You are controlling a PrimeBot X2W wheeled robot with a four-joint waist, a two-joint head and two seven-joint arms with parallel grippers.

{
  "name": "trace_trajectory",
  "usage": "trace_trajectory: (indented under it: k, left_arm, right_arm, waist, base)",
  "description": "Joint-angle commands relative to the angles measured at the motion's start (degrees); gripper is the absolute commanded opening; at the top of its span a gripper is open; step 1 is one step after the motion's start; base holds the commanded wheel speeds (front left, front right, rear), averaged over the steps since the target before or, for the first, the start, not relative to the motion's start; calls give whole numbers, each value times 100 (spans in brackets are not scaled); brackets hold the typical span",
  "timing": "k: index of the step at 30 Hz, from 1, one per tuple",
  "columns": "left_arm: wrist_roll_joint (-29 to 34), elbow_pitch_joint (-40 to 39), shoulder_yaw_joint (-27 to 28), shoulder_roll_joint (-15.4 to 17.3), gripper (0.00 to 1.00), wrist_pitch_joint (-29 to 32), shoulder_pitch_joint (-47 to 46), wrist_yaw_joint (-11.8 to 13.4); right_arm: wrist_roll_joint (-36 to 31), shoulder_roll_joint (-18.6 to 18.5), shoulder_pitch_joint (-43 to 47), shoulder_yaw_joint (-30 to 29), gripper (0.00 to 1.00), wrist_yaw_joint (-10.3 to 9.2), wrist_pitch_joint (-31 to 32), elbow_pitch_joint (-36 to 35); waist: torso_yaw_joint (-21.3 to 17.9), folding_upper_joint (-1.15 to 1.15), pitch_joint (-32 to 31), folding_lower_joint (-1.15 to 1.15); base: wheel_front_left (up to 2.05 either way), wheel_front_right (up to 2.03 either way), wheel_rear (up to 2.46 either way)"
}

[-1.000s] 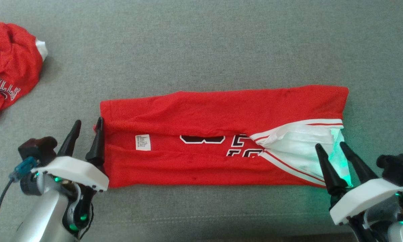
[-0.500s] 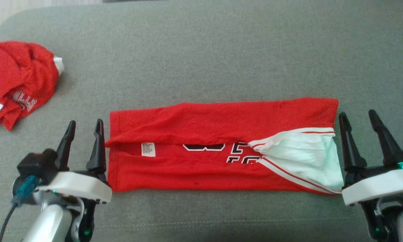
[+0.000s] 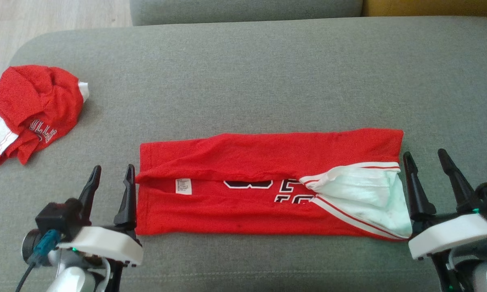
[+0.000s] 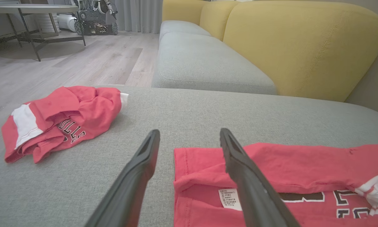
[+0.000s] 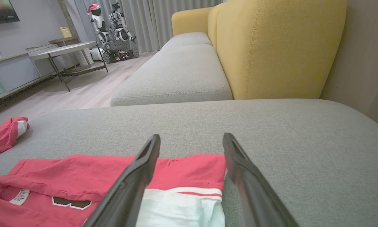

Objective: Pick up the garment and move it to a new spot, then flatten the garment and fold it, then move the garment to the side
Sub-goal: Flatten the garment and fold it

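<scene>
A crumpled red-and-white jersey (image 3: 32, 109) lies at the head view's upper left. At lower left the left gripper (image 3: 113, 168) stands spread and empty just beside the red lettered jersey (image 3: 268, 154), which lies mid-frame folded into a long flat band. At lower right the right gripper (image 3: 424, 153), also released, flanks its white-trimmed end. Lengthwise folds look done; probably a crosswise fold and the shift aside remain. The surface is a grey woven sofa cushion (image 3: 268, 73); pale wood floor (image 4: 82, 60), a metal-legged table (image 4: 28, 8) and yellow backrests (image 4: 302, 47) lie beyond.
</scene>
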Motion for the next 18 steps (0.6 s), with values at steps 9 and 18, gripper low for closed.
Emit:
trace_trajectory:
  k: [9,18]
  left_arm:
    - [76,-171,198,215,100,35,-228,26]
    - [100,-209,163,202,100,51,-445,17]
  right_arm:
    - [110,-132,-172,176,100,-4,-31,-117]
    - [294,-436,-864,109,100,-4,-66,601]
  waist:
    - [7,0,3,0]
    - [34,0,282,0]
  base:
    - [0,0,0]
    - [0,0,0]
